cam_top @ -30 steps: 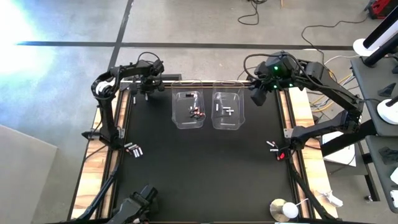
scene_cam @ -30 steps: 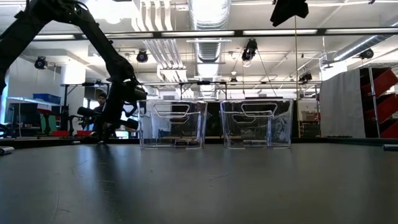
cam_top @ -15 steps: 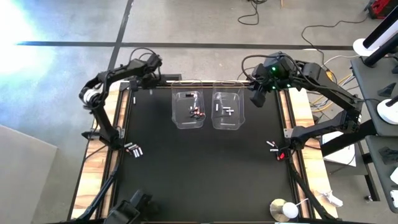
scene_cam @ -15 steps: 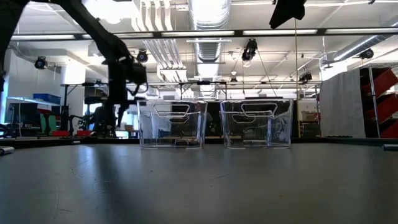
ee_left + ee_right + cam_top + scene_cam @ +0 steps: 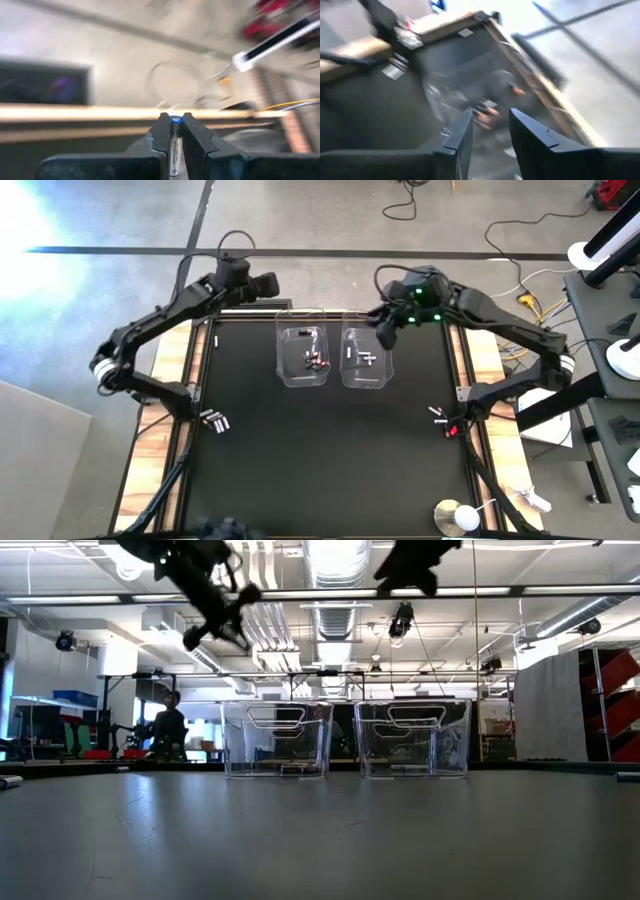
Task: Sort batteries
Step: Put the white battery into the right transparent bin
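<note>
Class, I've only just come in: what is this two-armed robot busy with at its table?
It is sorting batteries into two clear tubs at the table's far edge. The left gripper is shut on a silver battery, raised near the left tub. The right gripper is open with nothing between its fingers, above the right tub. Loose batteries lie near the table's left and right edges.

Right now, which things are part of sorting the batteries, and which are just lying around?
Part of the job:
- silver battery pinched in the left hand
- right hand, fingers apart, holding nothing
- left tub with dark batteries
- right tub with white batteries
- loose batteries at the table's left edge, more at its right edge

Just lying around:
- white round thing
- floor cables
</note>
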{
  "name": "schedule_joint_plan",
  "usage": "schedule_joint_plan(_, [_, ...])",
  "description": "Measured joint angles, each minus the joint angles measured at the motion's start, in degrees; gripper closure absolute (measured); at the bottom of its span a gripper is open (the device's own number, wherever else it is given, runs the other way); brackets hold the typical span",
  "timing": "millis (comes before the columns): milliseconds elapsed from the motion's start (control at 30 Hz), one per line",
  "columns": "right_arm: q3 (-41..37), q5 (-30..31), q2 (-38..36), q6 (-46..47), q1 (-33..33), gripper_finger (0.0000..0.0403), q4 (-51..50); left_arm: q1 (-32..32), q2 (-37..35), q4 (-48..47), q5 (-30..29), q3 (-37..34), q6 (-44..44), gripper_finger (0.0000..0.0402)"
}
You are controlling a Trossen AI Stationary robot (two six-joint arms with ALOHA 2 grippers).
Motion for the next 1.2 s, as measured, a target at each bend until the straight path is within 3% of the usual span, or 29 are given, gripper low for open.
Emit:
schedule_joint_plan(233, [0.1,-8.3,8.9,6.2,1.5,0.0238,14.1,-8.9,-3.9,19.9,3.1,0.1,11.0,0.0392])
schedule_joint_plan(433, [7.3,-12.5,15.5,7.1,1.4,0.0205,14.5,-12.5,-4.1,29.9,9.6,2.0,15.2,0.0393])
schedule_joint_plan(700, [15.3,-14.9,17.6,5.3,1.5,0.0172,13.0,-13.5,-4.1,36.8,18.7,4.1,16.2,0.0393])
schedule_joint_plan(1000, [17.2,-15.6,17.8,7.8,1.5,0.0158,15.2,-16.7,-2.3,39.2,21.2,4.3,20.2,0.0393])
schedule_joint_plan(1200, [18.4,-15.6,17.8,10.0,1.5,0.0173,16.1,-19.1,0.2,40.0,21.8,4.4,21.2,0.0393])
